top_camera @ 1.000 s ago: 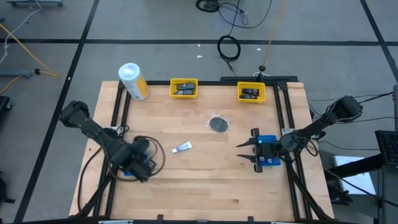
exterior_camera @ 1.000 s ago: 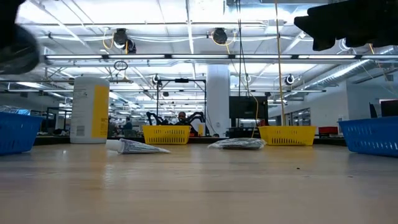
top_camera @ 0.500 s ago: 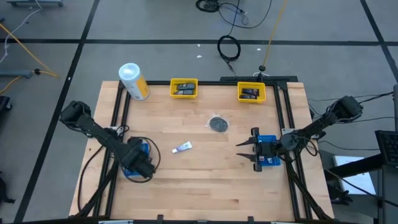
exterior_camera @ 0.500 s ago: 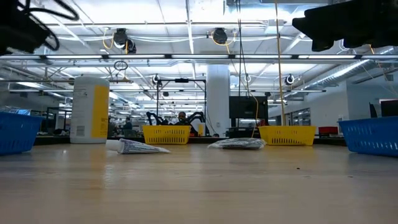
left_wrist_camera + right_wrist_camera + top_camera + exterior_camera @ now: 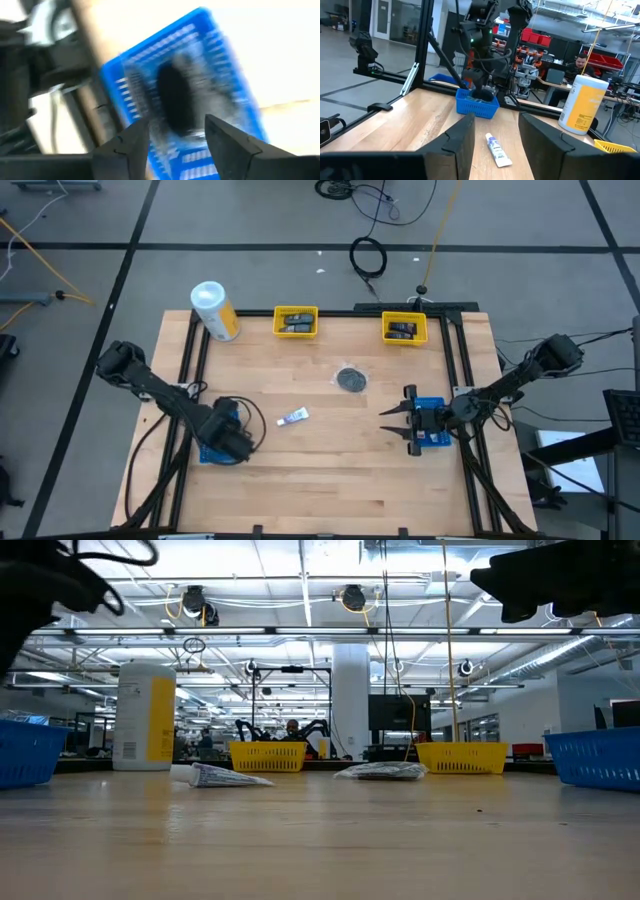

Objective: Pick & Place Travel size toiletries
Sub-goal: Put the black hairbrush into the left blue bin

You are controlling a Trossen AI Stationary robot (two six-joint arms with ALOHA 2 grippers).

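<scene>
- Nearest to us on the left side, the left gripper point(image 5: 238, 443) hangs over a blue tray point(image 5: 207, 452) by the table's left rail. Its two dark fingers point(image 5: 131, 145) stand apart with nothing between them.
- Through the left wrist camera we get that blue tray point(image 5: 220, 75) as a slotted plastic basket, and a dark oval shape point(image 5: 175, 97) lies in it. It's too smeared for us to say what item it is.
- On the right side, the right gripper point(image 5: 398, 424) sits above the other blue tray point(image 5: 430, 406) at the right rail, fingers partly open and pointing toward the table's middle, empty.
- Out in the open on the light wooden table point(image 5: 330, 480) we've got a small white tube point(image 5: 293, 417) lying flat between the two arms. It's squeezed flat at one end with a cap at the other.
- A bit farther back sits a round dark disc point(image 5: 351, 379) in crinkly clear wrap, apart from the tube.
- At the far edge there are two yellow trays. The left yellow tray point(image 5: 295, 321) and the right yellow tray point(image 5: 404, 328) each hold a few small dark items, too small for us to sort out.
- Back left corner has the big white-and-yellow canister point(image 5: 214, 310), a smooth upright cylinder.
- Past the table, a seated person point(image 5: 579, 64) shows up in the right wrist camera.
</scene>
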